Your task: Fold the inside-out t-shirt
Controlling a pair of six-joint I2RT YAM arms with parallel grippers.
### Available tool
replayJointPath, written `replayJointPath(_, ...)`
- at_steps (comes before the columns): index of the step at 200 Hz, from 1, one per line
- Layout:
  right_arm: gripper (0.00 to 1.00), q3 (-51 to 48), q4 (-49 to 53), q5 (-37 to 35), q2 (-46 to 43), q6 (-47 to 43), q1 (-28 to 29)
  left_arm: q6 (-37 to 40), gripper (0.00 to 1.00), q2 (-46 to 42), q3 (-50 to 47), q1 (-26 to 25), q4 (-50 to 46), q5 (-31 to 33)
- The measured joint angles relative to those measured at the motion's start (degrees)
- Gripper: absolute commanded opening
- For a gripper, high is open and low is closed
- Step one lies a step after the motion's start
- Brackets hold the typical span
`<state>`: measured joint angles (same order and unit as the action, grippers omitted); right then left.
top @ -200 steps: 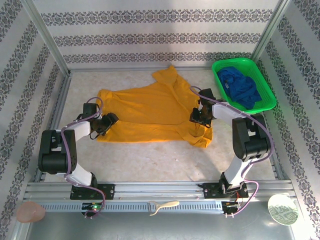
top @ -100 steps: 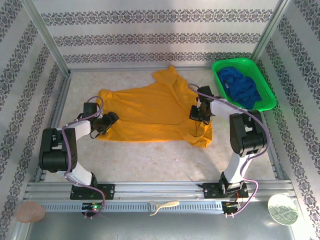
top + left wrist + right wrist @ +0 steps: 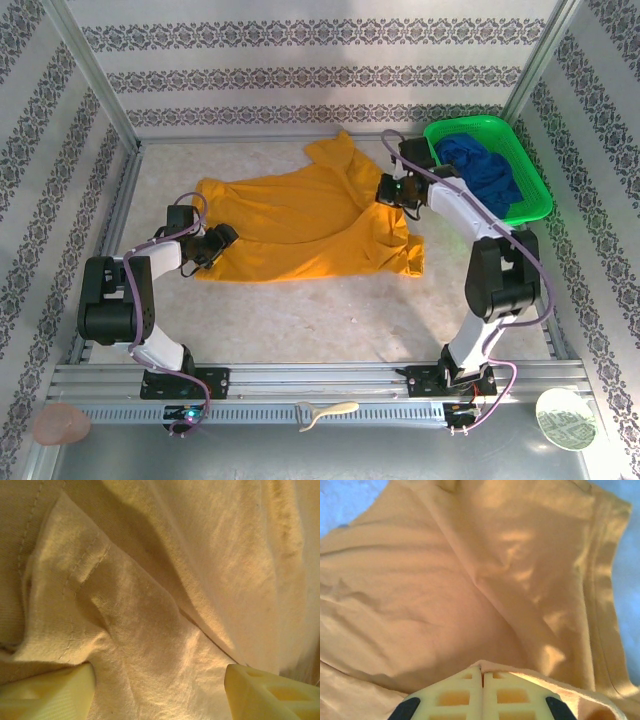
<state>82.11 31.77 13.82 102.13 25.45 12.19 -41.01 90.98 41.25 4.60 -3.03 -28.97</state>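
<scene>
On your left, the left fingers (image 3: 222, 238) sit low at the near-left corner of the mustard-yellow t-shirt (image 3: 290, 225). On the left wrist camera those fingers (image 3: 50, 697) are released and stand wide apart, one at each lower corner of the view. The rumpled cloth (image 3: 150, 605) lies between and beyond them, with a stitched hem running down its left side. You can't tell from here whether the tips touch the fabric.

Across the middle, the shirt is spread on the counter (image 3: 300, 310) with its long side running left to right. One sleeve pokes up toward the back wall. The left half lies fairly flat, while the right part is bunched and drawn up toward the far right.

Now your right fingers (image 3: 388, 192) are up at the shirt's far-right edge, just left of the green basket (image 3: 540, 208). On the right wrist camera those fingers (image 3: 455, 697) are clenched, pressed together with no gap. A fold of the shirt's hem (image 3: 560, 685) comes out at their tips and trails off to the right, so they are grasping the shirt. Beyond them the rest of the cloth spreads out with a long diagonal crease.

At the far right, the basket holds a deep-blue garment (image 3: 485, 175).
</scene>
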Motion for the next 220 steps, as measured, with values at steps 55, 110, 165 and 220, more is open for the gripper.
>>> replayJointPath(55, 0.42, 5.51, -0.17, 0.37, 10.32, -0.22, 0.37, 0.09, 0.7, 0.04, -0.15, 0.02, 0.48, -0.39)
replayJointPath(110, 0.34, -3.96, 1.11, -8.7, 1.4, -1.92, 0.46, 0.28, 0.7, -0.79, -0.2, 0.02, -0.59, -0.39)
replayJointPath(165, 0.33, -4.11, 1.62, -12.59, 7.78, -4.13, 0.85, 0.48, 0.7, -2.86, 0.02, 0.0, -5.57, -0.37)
replayJointPath(220, 0.11, 1.05, 2.75, -14.27, 13.9, -4.7, 1.22, 0.48, 0.7, -3.23, 0.02, 0.02, -6.47, -0.37)
